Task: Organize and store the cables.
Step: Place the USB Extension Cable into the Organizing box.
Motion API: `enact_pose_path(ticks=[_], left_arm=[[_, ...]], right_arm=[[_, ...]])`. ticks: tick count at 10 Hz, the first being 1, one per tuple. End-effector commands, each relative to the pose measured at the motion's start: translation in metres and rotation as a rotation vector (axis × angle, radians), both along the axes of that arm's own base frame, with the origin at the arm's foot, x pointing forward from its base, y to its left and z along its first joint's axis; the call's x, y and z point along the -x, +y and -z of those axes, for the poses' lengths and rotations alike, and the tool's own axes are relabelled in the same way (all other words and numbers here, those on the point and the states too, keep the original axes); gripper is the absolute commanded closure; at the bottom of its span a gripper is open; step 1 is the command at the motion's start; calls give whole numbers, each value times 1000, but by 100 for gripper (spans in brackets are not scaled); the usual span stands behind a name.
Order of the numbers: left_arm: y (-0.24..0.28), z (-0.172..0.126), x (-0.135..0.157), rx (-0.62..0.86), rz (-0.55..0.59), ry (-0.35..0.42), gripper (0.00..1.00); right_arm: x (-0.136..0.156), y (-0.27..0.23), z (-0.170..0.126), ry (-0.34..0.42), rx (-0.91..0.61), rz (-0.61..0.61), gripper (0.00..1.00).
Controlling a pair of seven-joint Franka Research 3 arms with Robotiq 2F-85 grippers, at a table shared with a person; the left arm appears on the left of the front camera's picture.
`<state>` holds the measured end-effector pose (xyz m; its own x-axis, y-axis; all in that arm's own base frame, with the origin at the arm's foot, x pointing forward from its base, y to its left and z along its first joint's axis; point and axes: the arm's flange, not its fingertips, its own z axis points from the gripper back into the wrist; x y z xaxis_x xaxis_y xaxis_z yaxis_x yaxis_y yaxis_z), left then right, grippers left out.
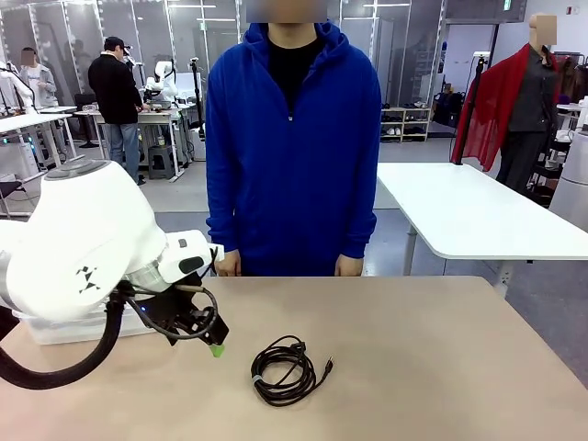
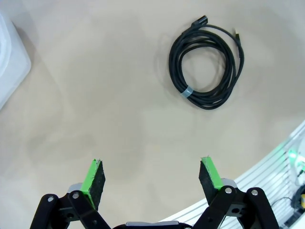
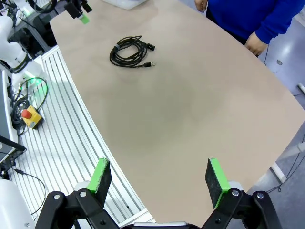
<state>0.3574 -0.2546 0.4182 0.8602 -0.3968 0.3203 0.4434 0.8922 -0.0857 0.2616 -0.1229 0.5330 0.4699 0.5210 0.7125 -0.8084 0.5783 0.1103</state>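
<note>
From my front camera, the left arm's white housing covers most of a translucent plastic container (image 1: 55,329) on the worktop (image 1: 413,349), and its left end effector (image 1: 213,342) shows just one green pad. The left wrist camera crops that container (image 2: 10,67) at the edge, and I can't make out the plug types on the coiled cable (image 2: 206,67).

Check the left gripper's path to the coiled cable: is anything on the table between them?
Nothing visible. The left gripper is open above bare table, and the coiled black cable lies ahead of it with only tabletop between. The white bin sits off to one side.
</note>
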Motion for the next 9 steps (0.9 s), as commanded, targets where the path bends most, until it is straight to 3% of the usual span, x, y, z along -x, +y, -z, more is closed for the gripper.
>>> enact_pose_path(ticks=[1, 6, 9], left_arm=[[-19, 12, 0, -42, -66, 4, 0], [-62, 33, 3, -38, -236, 63, 0], [-76, 47, -6, -37, -221, 75, 0]], right_arm=[[-1, 1, -2, -6, -4, -2, 0], [-1, 1, -2, -6, -4, -2, 0], [-1, 1, -2, -6, -4, -2, 0]])
